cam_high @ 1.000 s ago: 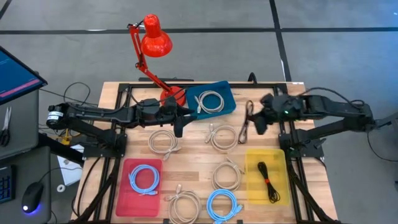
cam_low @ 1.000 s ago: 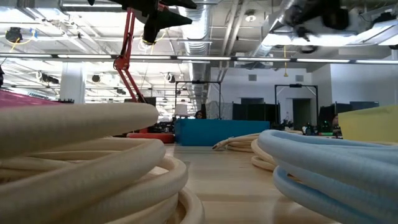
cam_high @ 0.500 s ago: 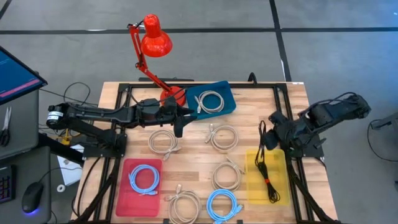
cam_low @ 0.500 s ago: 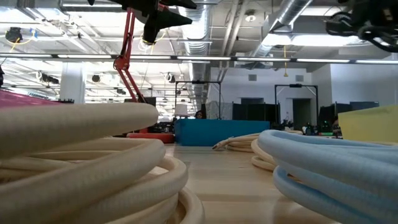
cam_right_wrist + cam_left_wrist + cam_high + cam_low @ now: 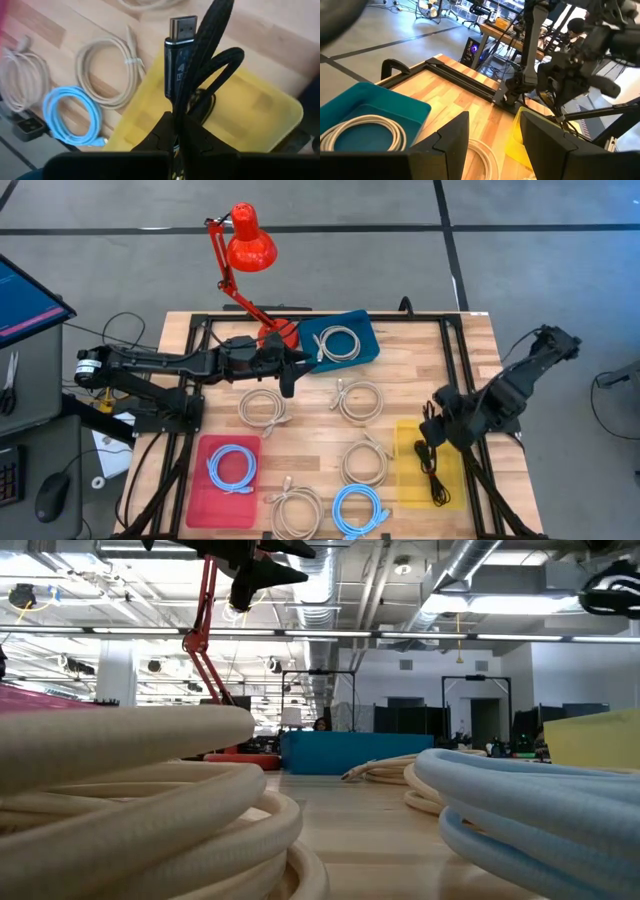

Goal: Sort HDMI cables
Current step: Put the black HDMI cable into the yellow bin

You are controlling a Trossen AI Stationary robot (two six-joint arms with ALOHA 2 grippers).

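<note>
My right gripper (image 5: pixel 433 426) hangs over the far end of the yellow tray (image 5: pixel 452 480), shut on a black folded HDMI cable bundle (image 5: pixel 200 65) whose plug (image 5: pixel 180 30) sticks out past the fingers. Another black bundle (image 5: pixel 436 483) lies in that tray. My left gripper (image 5: pixel 289 383) hovers open beside the blue tray (image 5: pixel 362 330), which holds a beige coil (image 5: pixel 338 343). A light-blue coil (image 5: pixel 232 468) lies in the red tray (image 5: pixel 205 505). Several beige coils (image 5: pixel 360 400) and one light-blue coil (image 5: pixel 360 510) lie flat on the table. My right gripper pinches the black bundle's folded strands (image 5: pixel 181 117) between its two fingers, a little behind the plug. The fingers come from above, slanting steeply down, and lie along the strands. The bundle's plug end and a loop (image 5: pixel 225 60) reach beyond the fingertips, clear of the yellow tray.
A red desk lamp (image 5: pixel 248 242) stands at the table's far edge, its base next to the blue tray. Black frame rails (image 5: pixel 452 370) run along both sides of the wooden table. Bare wood shows between the coils and the yellow tray.
My right gripper has swung from the table's far right toward the near edge, coming over the yellow tray, tipping to point steeply down and rolling about its own axis. The black bundle has travelled with it, held clear of the table throughout.
</note>
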